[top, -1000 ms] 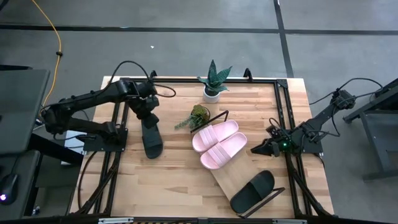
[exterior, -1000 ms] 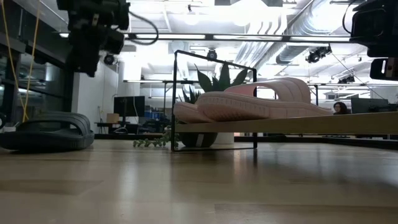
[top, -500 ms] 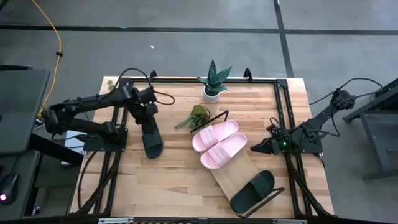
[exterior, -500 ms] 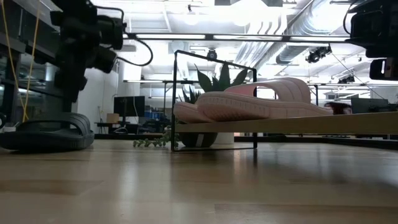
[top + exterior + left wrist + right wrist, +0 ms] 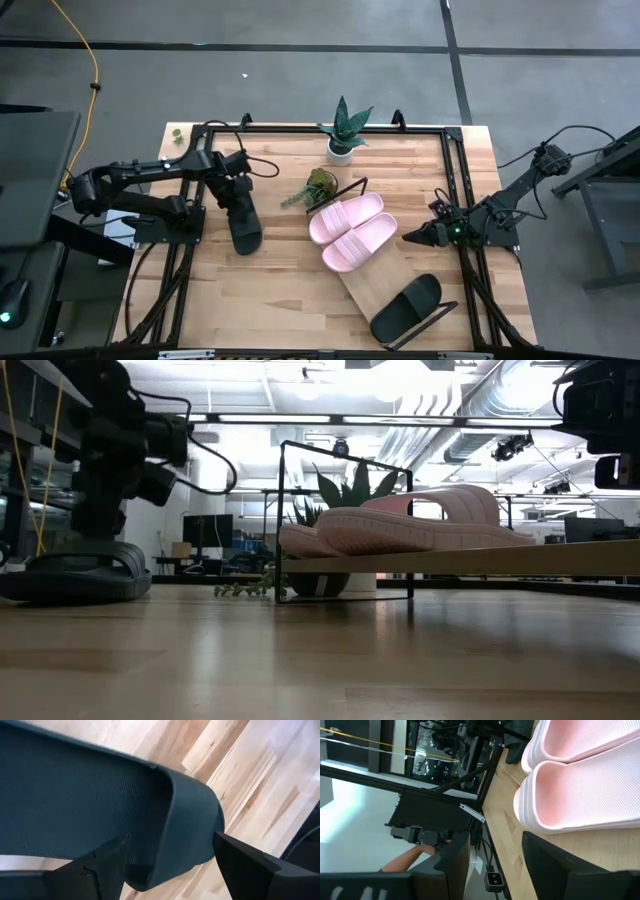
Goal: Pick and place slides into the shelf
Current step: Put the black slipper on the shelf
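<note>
A black slide (image 5: 244, 226) lies flat on the tabletop at the left. My left gripper (image 5: 237, 192) is open and low over its far end. In the left wrist view one finger (image 5: 102, 865) stands over the footbed and the other (image 5: 245, 862) beyond the end rim (image 5: 192, 830). The shelf (image 5: 372, 285) runs slantwise at mid-right. It carries two pink slides (image 5: 352, 230) on its far half and another black slide (image 5: 406, 307) on its near end. My right gripper (image 5: 414, 240) waits open, right of the pink slides (image 5: 580, 785), with nothing between its fingers. My left gripper comes from above, tilted, with its open fingers on either side of the black slide's far end rim (image 5: 192, 830). I cannot tell whether either finger touches it. The slide lies flat on the table.
A spiky plant in a white pot (image 5: 343, 135) stands at the far edge, and a small green plant (image 5: 320, 187) sits by the shelf's far wire frame (image 5: 345, 190). Bare wood lies along the near edge (image 5: 270, 300). A person's hand (image 5: 407, 860) shows beyond the table.
My left gripper has come down from well above the table and a little toward the near edge, tipping as it went, and now stands low at the black slide's far end. The slide has stayed put.
</note>
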Controlling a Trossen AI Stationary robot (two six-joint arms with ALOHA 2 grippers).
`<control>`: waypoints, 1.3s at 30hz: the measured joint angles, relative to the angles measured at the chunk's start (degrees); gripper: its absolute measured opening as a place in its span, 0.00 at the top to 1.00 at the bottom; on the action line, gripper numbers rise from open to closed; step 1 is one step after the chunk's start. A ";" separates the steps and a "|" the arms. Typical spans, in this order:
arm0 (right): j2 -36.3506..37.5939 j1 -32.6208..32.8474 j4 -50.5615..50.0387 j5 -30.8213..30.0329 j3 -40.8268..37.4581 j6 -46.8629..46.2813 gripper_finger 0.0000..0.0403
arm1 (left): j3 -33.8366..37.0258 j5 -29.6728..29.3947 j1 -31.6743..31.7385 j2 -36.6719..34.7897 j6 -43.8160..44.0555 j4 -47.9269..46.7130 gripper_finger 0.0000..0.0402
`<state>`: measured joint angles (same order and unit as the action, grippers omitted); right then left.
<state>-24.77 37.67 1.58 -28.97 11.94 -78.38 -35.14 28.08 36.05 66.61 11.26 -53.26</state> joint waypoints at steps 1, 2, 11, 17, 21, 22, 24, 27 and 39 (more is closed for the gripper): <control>0.00 -0.01 0.00 0.00 0.00 -0.25 0.58 | 0.33 0.46 0.00 0.00 0.12 0.04 0.34; 0.00 -0.01 0.01 -0.02 0.00 -0.27 0.58 | 0.55 1.12 0.00 0.00 0.12 0.04 0.34; -0.02 0.00 0.00 -1.07 0.00 -0.08 0.58 | 0.68 5.99 -0.05 1.16 1.04 0.99 0.36; -0.02 0.00 0.00 -1.07 0.00 0.17 0.58 | 0.69 7.83 -0.07 5.58 1.01 3.36 0.43; -0.02 0.00 -0.02 -1.07 0.00 0.23 0.58 | 0.69 11.23 -0.07 7.50 1.01 5.07 0.48; -0.02 0.00 0.00 -1.07 0.00 0.26 0.58 | 0.69 11.63 -0.07 7.85 0.99 5.28 0.49; -0.02 0.00 -0.02 -1.07 0.00 0.36 0.58 | 0.69 12.04 -0.07 8.18 0.93 5.30 0.52; -0.02 0.00 -0.04 -1.07 0.00 0.46 0.58 | 0.69 12.68 -0.07 8.31 0.49 5.36 0.58; -0.09 0.00 -0.52 -1.07 0.00 1.48 0.58 | 0.69 12.96 -0.07 8.31 0.60 5.45 0.96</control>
<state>-24.86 37.67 1.06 -30.04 11.94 -76.90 -34.46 41.04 35.99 74.91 11.86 -47.81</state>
